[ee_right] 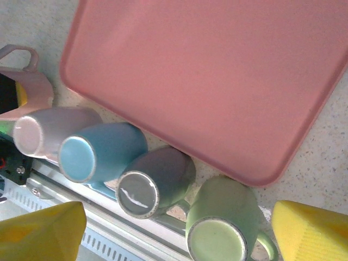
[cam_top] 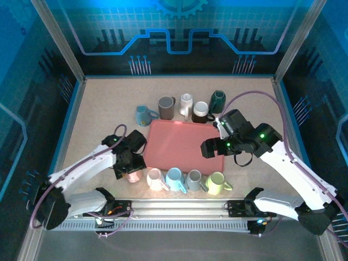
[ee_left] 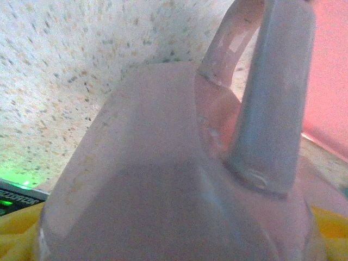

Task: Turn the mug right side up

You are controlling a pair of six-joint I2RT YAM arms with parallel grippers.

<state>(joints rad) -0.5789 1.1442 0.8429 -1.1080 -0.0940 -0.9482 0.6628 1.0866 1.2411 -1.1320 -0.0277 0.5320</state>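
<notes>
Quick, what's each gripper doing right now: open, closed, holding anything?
Left gripper: jaws around the pale pink ceramic mug; whether it is clamped cannot be told.
Right gripper: open, holding nothing.

The top external view looks down from above and behind the arm bases, facing the far wall, far enough back to take in the whole desk (cam_top: 103,109). The left wrist view sits pressed up against the pink mug (ee_left: 163,185), with a strip of the tray (ee_left: 333,81) at its right edge. The right wrist view looks steeply down from moderate height at the tray's near edge and the green mug (ee_right: 217,234). It shares that strip with the top view, and the pink mug at its left edge with the left wrist view.
</notes>
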